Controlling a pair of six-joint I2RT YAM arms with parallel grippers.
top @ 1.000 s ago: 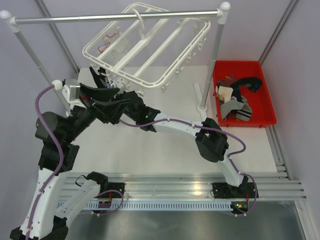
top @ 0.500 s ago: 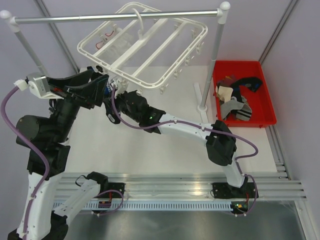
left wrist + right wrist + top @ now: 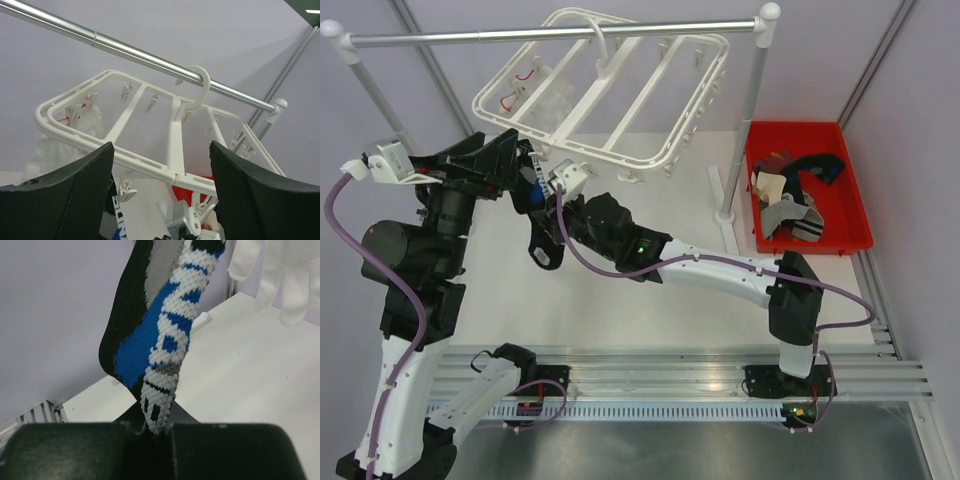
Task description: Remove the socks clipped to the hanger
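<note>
Top view: one hanger hooked on one silver rail, upper centre and tilted. The left gripper and right gripper both crowd under its near-left corner, so room is tight there. The left rail post sits close beside the left arm. The table lies open from centre to the right post. One red bin stands at the right edge, past that post, holding loose socks that are too piled to count. One black-and-blue sock hangs at the near-left corner.

Left wrist view: two black fingers spread wide, nothing between them. The frame's near edge is just ahead, with the hook over the rail. A white sock hangs at left.

Right wrist view: jaws pressed together, pinching the patterned sock partway along. The hanger's white clips dangle upper right, apart from it, with open table beyond.
</note>
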